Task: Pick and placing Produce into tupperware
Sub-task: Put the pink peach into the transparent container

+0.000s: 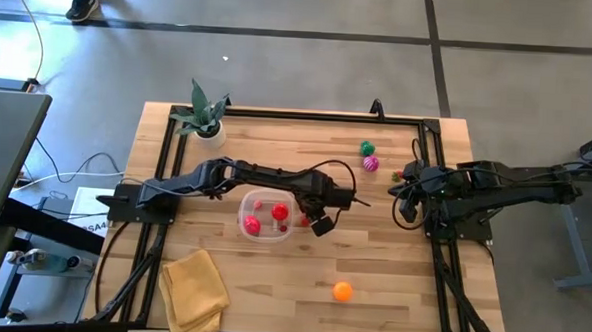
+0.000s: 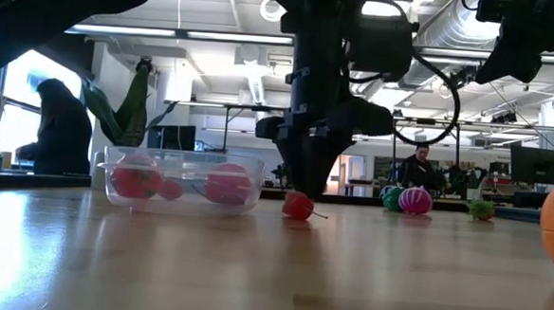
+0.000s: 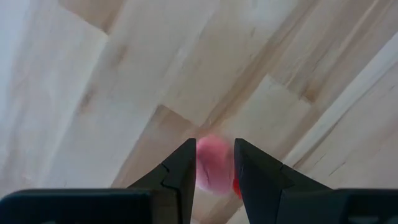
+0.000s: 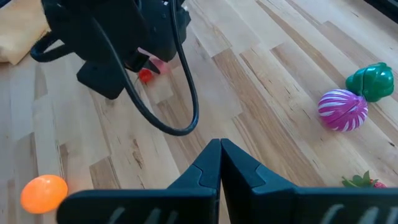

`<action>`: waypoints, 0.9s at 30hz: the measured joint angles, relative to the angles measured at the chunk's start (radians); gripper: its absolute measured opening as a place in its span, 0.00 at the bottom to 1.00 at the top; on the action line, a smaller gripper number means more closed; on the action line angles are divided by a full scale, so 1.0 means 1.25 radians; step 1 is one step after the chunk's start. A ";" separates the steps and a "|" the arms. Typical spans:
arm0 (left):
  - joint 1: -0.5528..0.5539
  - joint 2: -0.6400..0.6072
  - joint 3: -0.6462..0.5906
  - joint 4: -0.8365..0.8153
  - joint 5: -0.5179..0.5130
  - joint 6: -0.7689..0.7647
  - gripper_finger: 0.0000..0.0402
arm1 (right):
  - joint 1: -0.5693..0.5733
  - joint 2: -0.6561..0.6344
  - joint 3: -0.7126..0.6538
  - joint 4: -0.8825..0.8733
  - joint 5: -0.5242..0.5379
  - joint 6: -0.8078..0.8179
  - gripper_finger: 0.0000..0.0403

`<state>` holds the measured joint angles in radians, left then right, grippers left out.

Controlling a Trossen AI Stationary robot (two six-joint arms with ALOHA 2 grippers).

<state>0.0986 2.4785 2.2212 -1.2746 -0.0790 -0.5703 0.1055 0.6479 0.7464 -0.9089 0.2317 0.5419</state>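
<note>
Beside the tupperware, left pincer grips produce.

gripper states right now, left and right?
Left gripper: shut on the small red fruit, down at the table beside the tupperware.
Right gripper: shut, empty.

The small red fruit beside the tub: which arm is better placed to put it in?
Left: its hand is closed on the red fruit beside the tub; the right hand waits shut, farther away.
</note>
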 joint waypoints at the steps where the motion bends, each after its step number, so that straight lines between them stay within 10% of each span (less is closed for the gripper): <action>1: 0.000 0.003 0.000 0.000 0.001 0.001 0.25 | 0.000 0.000 0.000 0.000 0.000 0.000 0.00; 27: 0.000 0.011 0.001 -0.012 0.007 0.033 0.25 | 0.000 0.000 0.000 0.000 0.000 0.000 0.00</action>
<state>0.0982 2.4928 2.2219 -1.2902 -0.0703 -0.5289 0.1052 0.6478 0.7464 -0.9089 0.2321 0.5416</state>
